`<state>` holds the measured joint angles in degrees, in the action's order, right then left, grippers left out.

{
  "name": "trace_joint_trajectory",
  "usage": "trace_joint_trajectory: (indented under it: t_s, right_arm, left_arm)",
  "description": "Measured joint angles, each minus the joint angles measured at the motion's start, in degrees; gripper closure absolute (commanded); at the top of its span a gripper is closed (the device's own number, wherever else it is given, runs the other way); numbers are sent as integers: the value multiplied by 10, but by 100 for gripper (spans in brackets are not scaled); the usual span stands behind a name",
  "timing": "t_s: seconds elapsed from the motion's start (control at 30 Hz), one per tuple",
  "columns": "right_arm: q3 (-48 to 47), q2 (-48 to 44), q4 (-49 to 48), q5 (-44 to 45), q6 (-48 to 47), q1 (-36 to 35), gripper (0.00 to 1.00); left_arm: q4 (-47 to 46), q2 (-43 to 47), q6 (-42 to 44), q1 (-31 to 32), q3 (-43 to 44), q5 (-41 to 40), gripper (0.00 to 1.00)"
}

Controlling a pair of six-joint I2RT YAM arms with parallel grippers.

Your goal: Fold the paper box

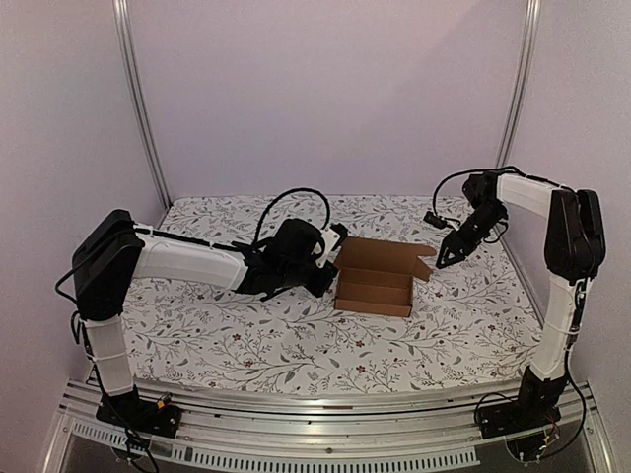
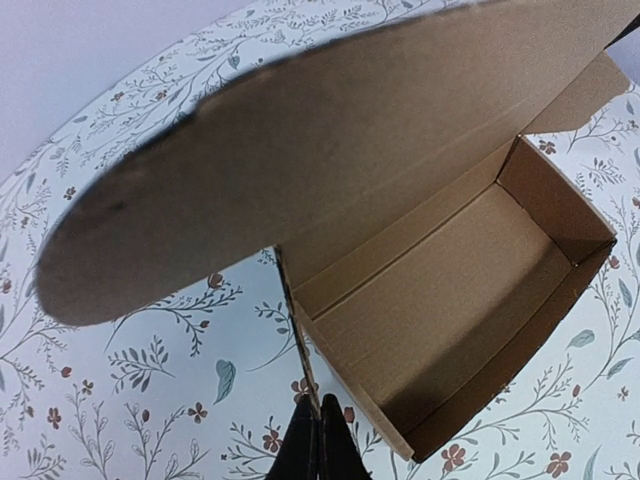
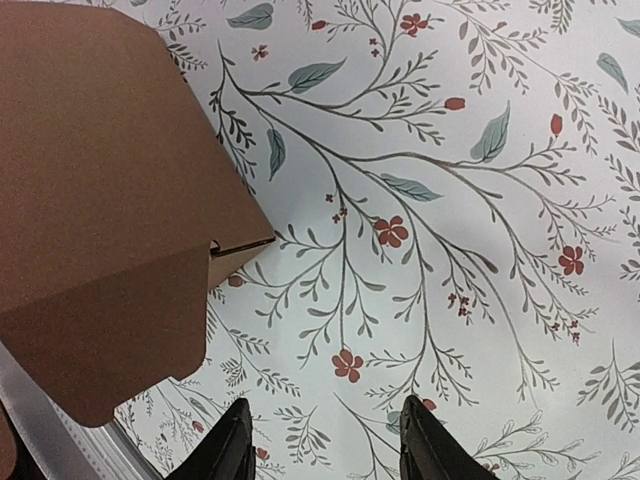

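Observation:
The paper box (image 1: 375, 278) is a brown cardboard tray standing open at mid-table, its lid flap (image 2: 300, 150) raised at the back. In the left wrist view I look into its bare inside (image 2: 450, 300). My left gripper (image 2: 317, 403) is at the box's left end (image 1: 331, 274), shut on the thin edge of the side flap, which runs edge-on between the fingertips. My right gripper (image 1: 449, 258) hovers just off the box's right end, open, with only tablecloth between its fingers (image 3: 326, 402). The box's right flap (image 3: 100, 200) lies to the left of it, apart.
A floral cloth (image 1: 246, 335) covers the table. Plain walls and two metal posts (image 1: 138, 99) enclose the back and sides. Aluminium rails (image 1: 325, 429) run along the near edge by the arm bases. A black cable (image 1: 296, 197) loops above the left wrist.

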<state>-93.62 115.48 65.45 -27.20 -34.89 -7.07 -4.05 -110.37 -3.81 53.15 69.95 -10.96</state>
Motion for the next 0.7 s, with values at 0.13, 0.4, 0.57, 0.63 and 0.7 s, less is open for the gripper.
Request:
trace_joint_trajectory:
  t_s: [0.13, 0.4, 0.57, 0.63, 0.7]
  right_arm:
    - [-1, 1, 9, -8, -21, 4, 53]
    - [23, 1, 13, -85, -57, 0, 54]
    - [51, 1, 11, -105, -57, -14, 54]
    - [68, -4, 5, -107, -54, -23, 54]
    - [81, -11, 1, -107, -48, -32, 53]
  left_arm:
    - [-2, 0, 5, 0, 0, 0, 100]
    - [-10, 0, 3, 0, 0, 7, 100]
    - [-18, 0, -5, 0, 0, 14, 100]
    - [-22, 0, -8, 0, 0, 17, 100]
    - [-25, 0, -10, 0, 1, 21, 100]
